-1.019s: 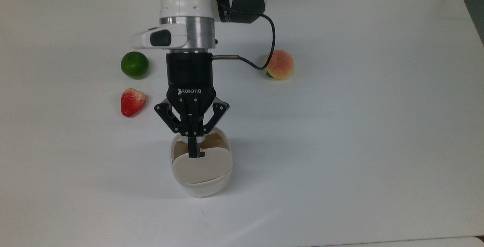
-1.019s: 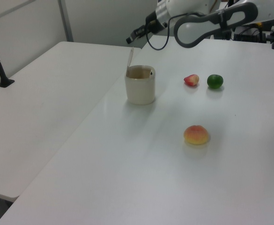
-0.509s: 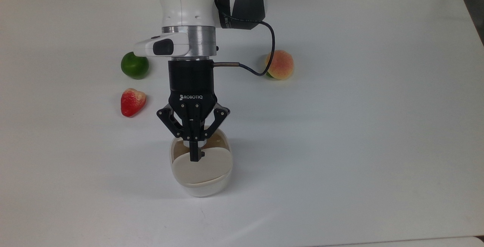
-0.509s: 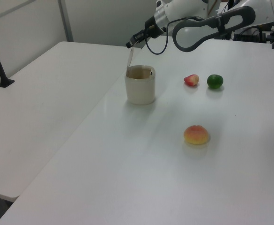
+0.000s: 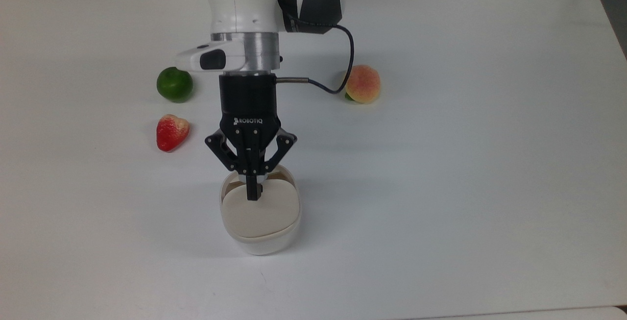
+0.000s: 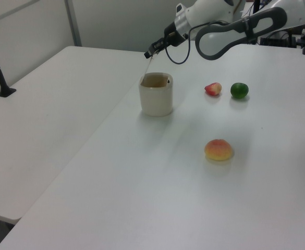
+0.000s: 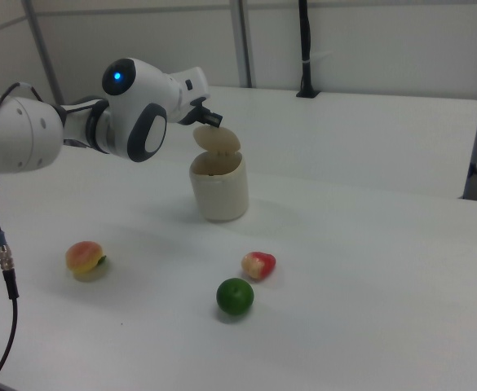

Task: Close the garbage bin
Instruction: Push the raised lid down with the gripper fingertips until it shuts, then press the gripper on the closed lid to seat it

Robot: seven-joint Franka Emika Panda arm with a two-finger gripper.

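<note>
In the top view, a strawberry (image 5: pixel 171 132) and a lime (image 5: pixel 174 84) are seen at about ten o'clock from the garbage bin (image 5: pixel 259 212), which stands on the white table (image 5: pixel 465 163) just below the view's centre, and a peach (image 5: pixel 362 84) is seen at about one o'clock from it. The gripper (image 5: pixel 253 193) is placed over the bin's twelve-o'clock edge, its fingers pressed together on the top edge of the beige lid (image 5: pixel 259 210). In the right view the lid (image 7: pixel 217 138) is seen tilted, raised off the bin's rim and partly open.
</note>
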